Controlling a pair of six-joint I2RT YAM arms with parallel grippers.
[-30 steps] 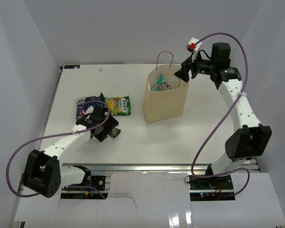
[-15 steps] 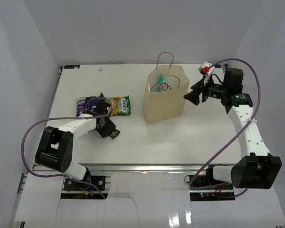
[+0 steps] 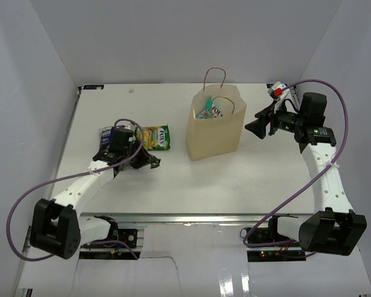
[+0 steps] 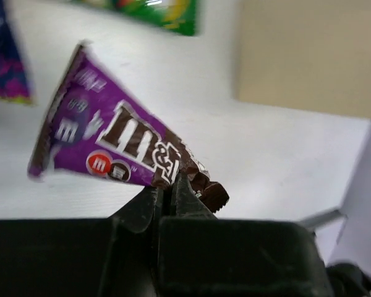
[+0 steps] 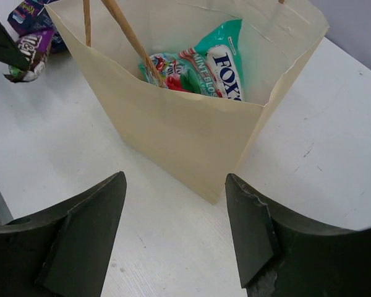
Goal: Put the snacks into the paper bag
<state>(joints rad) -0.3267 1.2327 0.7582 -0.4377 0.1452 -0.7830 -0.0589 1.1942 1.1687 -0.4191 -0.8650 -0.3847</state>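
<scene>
Snack in grip: purple M&M's packet, caught by its brown crimped end, with the rest of it jutting out away from the hand.
Left hand: fingers pressed together on that crimped end, with no gap showing between them. Seen from overhead, it sits left of the bag, near the loose snacks.
Packet height: it hangs clear of the surface.
Right hand: fingers well apart with nothing between them. It is off the bag's right side, apart from it and aimed at it.
Paper bag: tan, upright near the middle of the surface, mouth open, twisted-paper handles standing up.
Bag contents: teal Fox's packet lies inside, visible through the open mouth.
Loose snacks: green-yellow pack lies flat on the surface left of the bag, just beyond the left hand. A blue-purple bag lies farther left, partly hidden by the left arm in the overhead view.
</scene>
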